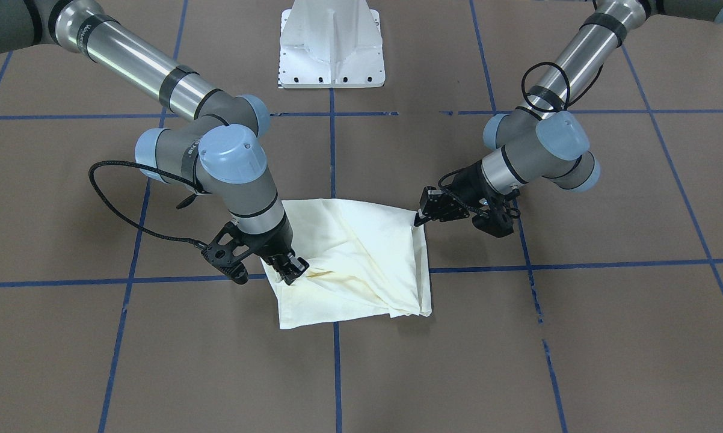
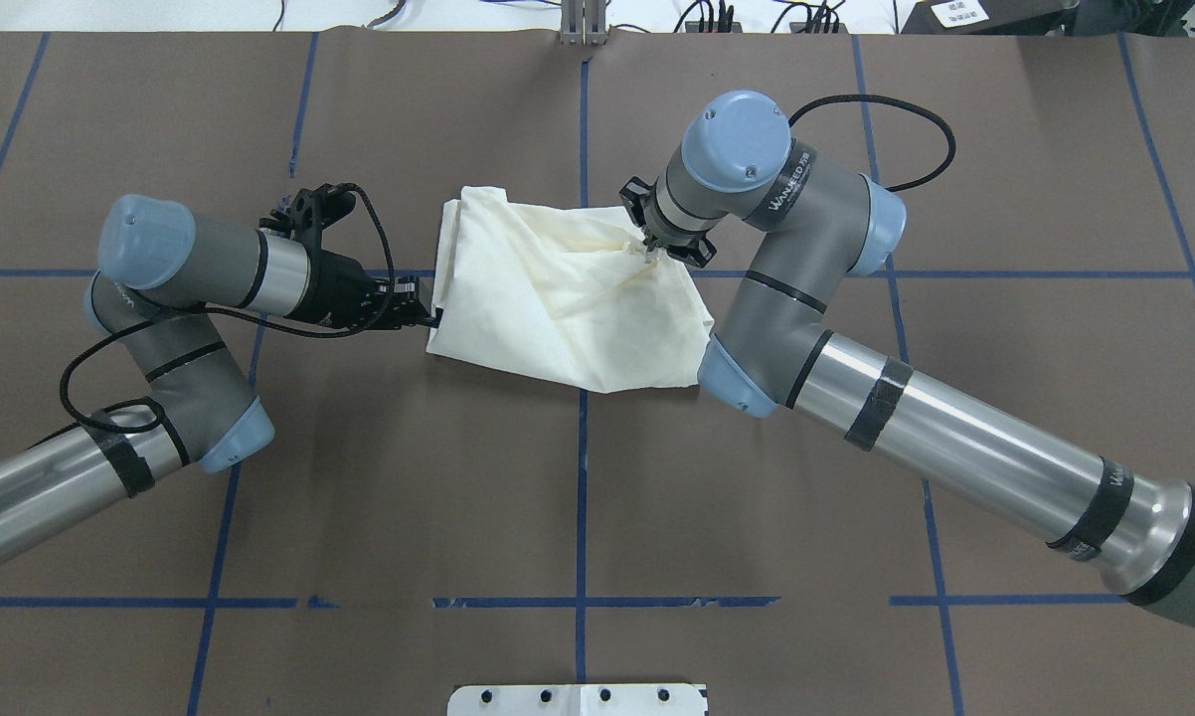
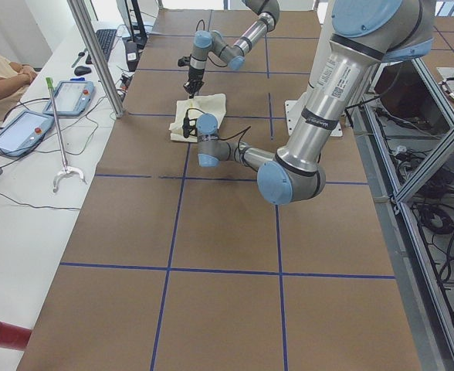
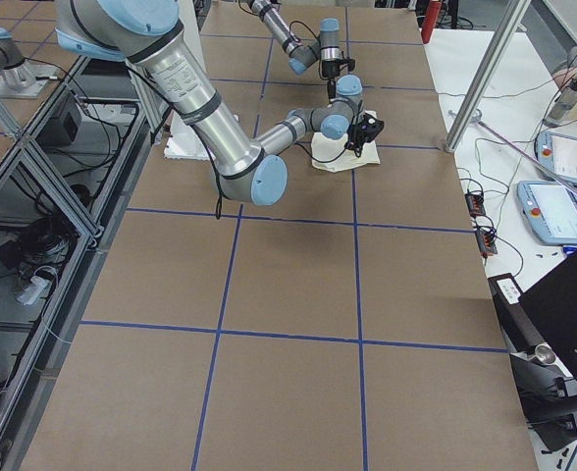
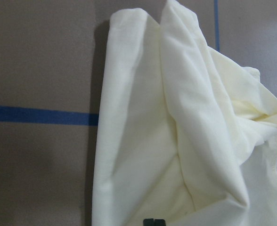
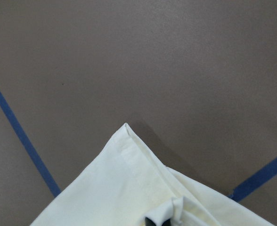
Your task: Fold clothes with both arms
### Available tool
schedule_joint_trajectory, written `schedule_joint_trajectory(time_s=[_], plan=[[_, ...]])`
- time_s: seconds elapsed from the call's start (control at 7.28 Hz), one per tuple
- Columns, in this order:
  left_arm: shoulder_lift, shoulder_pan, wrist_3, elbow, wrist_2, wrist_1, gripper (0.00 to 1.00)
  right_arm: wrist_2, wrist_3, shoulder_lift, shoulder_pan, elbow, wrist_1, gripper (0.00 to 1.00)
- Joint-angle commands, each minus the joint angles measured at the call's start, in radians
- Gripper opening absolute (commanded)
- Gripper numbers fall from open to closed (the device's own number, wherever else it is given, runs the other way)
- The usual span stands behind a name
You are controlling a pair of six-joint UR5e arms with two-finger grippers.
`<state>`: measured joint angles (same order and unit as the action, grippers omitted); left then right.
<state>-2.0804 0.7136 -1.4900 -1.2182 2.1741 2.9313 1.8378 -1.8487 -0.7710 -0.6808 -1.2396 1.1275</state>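
the t-shirt sits half-folded mid-tabletop, a bit toward the far edge from the robot. left gripper is pinched onto its near left corner, right gripper is clamped on a tuft near the far right corner. the cloth runs diagonally between them, so i'd guess the fold turns on that line.

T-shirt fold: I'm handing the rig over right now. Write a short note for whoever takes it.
The left gripper has its fingers closed on a corner of the T-shirt, low over the table.
The right gripper points down, its fingers pinching a bunched crease on the opposite side.
The T-shirt lies mid-table, plain cream side up, with no print showing.
Done: gathered into a rough, layered square.
Left: diagonal creases and uneven edges; finish the fold, flatten, release both.
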Motion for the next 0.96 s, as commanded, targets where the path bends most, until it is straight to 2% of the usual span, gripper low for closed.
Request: schedule_joint_trajectory(time_s=[0.0,0.14,0.27,0.55,0.82], plan=[[0.019,-0.003,0.004,0.05,0.058,0.119,0.0,0.0,0.0,-0.001,0.0,0.0,0.0,0.0],[0.02,-0.008,0.002,0.095,0.071,0.193,0.0,0.0,0.0,-0.001,0.0,0.0,0.0,0.0],[0.022,-0.011,-0.001,0.101,0.073,0.212,0.0,0.0,0.0,-0.001,-0.003,0.0,0.0,0.0],[0.026,-0.006,-0.041,0.076,0.108,0.224,0.0,0.0,0.0,-0.001,-0.005,0.0,0.0,0.0],[0.008,0.097,-0.111,0.018,0.108,0.212,0.0,0.0,0.0,0.001,-0.005,-0.001,0.0,0.0]])
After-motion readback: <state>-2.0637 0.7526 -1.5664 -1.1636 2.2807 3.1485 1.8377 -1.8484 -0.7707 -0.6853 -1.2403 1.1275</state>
